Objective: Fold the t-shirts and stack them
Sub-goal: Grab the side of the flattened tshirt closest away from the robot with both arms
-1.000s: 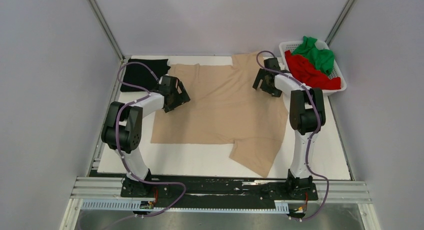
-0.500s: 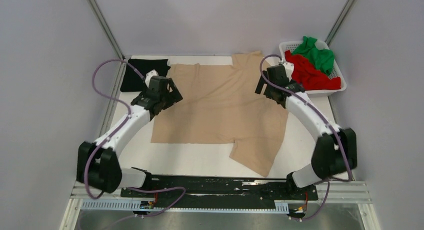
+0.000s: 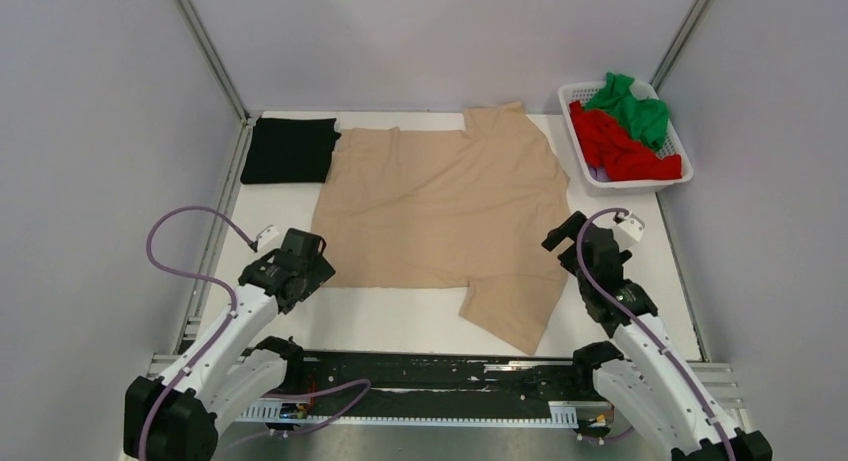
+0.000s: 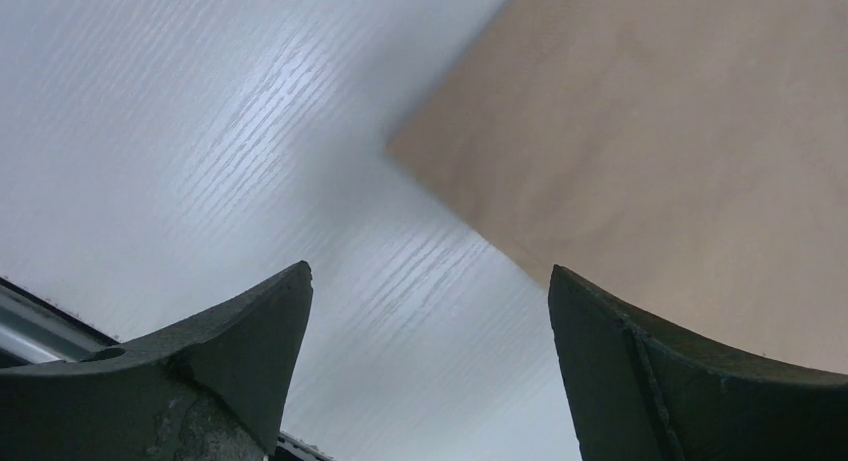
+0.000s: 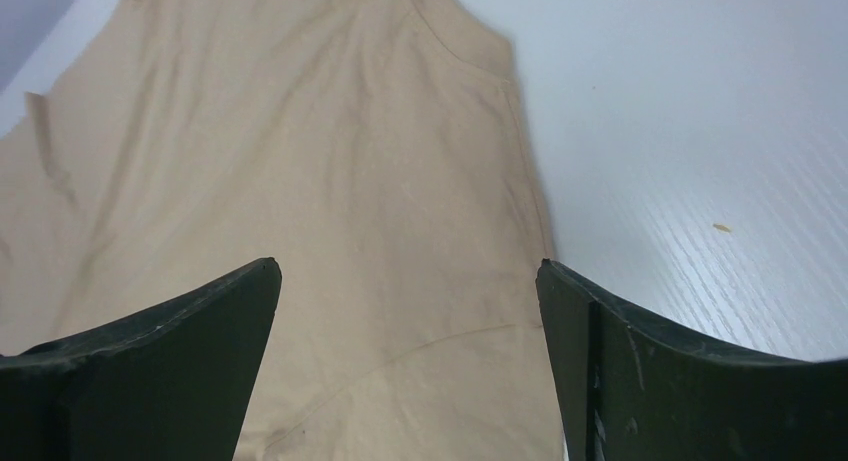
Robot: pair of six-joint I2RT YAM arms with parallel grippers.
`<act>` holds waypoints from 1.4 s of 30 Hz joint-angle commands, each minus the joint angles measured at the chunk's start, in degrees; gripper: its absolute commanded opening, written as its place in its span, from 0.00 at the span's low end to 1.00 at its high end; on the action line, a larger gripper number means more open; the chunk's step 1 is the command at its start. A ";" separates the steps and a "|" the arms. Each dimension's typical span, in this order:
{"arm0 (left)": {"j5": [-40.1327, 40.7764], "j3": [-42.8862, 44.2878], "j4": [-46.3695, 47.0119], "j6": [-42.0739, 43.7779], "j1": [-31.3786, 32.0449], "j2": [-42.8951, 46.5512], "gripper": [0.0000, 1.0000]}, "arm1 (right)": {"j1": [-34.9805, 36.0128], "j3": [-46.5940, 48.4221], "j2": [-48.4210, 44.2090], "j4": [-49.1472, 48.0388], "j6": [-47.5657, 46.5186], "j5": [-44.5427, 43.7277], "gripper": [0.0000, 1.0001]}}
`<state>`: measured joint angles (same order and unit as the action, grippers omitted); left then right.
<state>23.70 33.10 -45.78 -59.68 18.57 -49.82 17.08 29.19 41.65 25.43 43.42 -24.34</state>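
Note:
The beige t-shirt [image 3: 445,211] lies spread flat in the middle of the table, one sleeve at the far right and one hanging toward the near edge. A folded black t-shirt [image 3: 288,149] lies at the far left. The red t-shirt [image 3: 622,151] and green t-shirt [image 3: 632,106] are heaped in the basket. My left gripper [image 3: 300,264] is open and empty above the beige shirt's near left corner [image 4: 640,161]. My right gripper [image 3: 572,243] is open and empty above the shirt's right edge [image 5: 300,231].
A white slatted basket [image 3: 585,166] stands at the far right corner. Metal frame posts rise at the back corners. The black rail with the arm bases [image 3: 440,369] runs along the near edge. White tabletop [image 3: 400,321] shows in front of the shirt.
Both arms have pulled back from the far side of the shirt toward the near side, the left to the shirt's near left corner, the right to its right edge. The shirt's left edge lies as before.

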 commanded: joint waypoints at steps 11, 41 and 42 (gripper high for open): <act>-1.51 -3.23 15.28 -7.02 -6.40 -13.31 0.72 | 0.06 -3.34 -10.29 -7.00 -0.97 -2.01 1.00; -4.75 -0.31 15.99 -3.40 -8.15 -19.14 0.00 | 0.46 3.70 1.88 0.89 -2.52 5.20 1.00; -4.79 -0.45 15.57 -3.31 -8.13 -18.04 0.00 | 0.79 4.91 4.14 3.03 -1.76 6.81 0.99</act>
<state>18.96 33.41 -27.42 -63.00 10.41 -71.83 17.12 28.58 41.34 22.83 41.06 -23.68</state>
